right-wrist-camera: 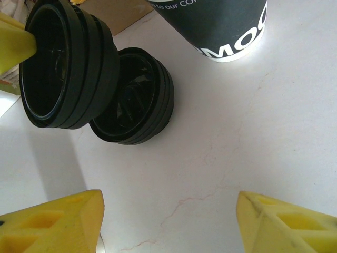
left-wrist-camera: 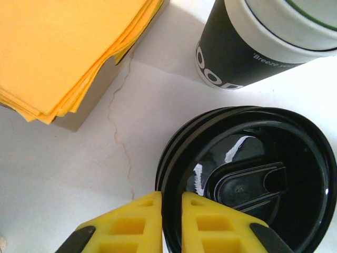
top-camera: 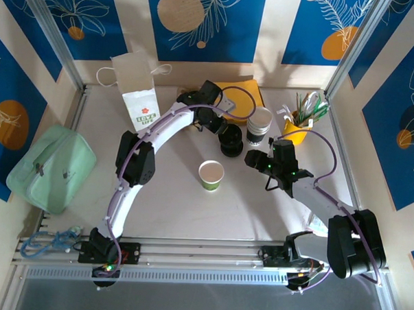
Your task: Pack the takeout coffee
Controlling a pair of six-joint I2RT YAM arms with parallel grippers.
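You are pinching the rim of the black lid stack [left-wrist-camera: 247, 179] between your left fingers [left-wrist-camera: 131, 224], presumably to cap the open coffee cup [top-camera: 211, 174]; your right fingers [right-wrist-camera: 52, 221] are hovering spread, empty.

left pincer [left-wrist-camera: 171, 204] pinched nearly closed, right pincer [right-wrist-camera: 168, 211] spread wide, both angled downward

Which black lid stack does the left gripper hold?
The upper-left stack in the right wrist view, its rim pinched by the left gripper; the other stack sits untouched.
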